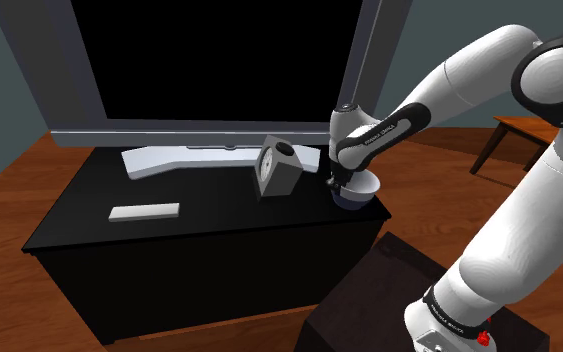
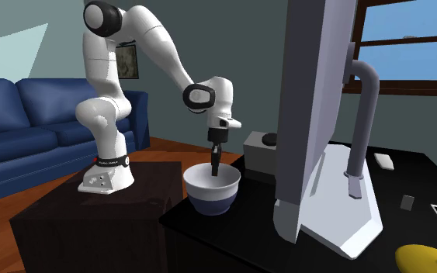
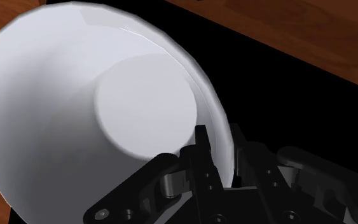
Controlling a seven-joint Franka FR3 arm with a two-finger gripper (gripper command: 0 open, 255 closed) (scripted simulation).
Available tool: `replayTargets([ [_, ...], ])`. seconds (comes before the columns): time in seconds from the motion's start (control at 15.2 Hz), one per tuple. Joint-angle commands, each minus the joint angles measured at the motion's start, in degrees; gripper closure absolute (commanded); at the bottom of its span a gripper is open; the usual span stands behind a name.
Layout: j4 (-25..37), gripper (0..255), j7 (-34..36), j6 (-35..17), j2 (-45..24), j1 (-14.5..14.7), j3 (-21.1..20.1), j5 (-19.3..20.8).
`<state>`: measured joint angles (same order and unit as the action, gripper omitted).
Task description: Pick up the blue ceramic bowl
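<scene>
The bowl [image 1: 362, 193], white inside with a blue lower outside, stands at the corner of the black TV cabinet [image 1: 199, 225] nearest the arm. In the second exterior view the bowl [image 2: 213, 191] rests on the cabinet top, and my gripper [image 2: 215, 167] reaches straight down into it. My gripper [image 1: 336, 185] is at the bowl's rim on the shoulder view's left side. In the wrist view the bowl [image 3: 75, 108] shows its white inside. My gripper [image 3: 220, 156] straddles the wall, one finger [image 3: 201, 149] inside and the other outside, shut on the rim.
A large TV [image 1: 219, 60] on a grey foot [image 1: 184, 160] stands behind. A grey box [image 1: 279, 166] sits just beside the bowl, and a white flat slab [image 1: 144, 212] lies further left. A yellow object [image 2: 426, 257] and small items lie beyond the TV. The cabinet edge runs close by the bowl.
</scene>
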<state>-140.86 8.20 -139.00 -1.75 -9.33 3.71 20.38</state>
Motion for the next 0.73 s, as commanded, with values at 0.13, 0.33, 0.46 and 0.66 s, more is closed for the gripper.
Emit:
replayTargets([
  [0.13,0.01,255,0.00,0.01,0.02,-0.01,0.01,0.01],
  [0.33,0.30,255,-0.58,1.61,1.37,0.07,-0.09,-0.52],
  [0.46,0.63,255,-1.15,3.15,2.63,0.14,-0.16,-0.99],
  [0.66,1.23,255,-1.97,5.49,4.42,0.25,-0.25,-1.64],
])
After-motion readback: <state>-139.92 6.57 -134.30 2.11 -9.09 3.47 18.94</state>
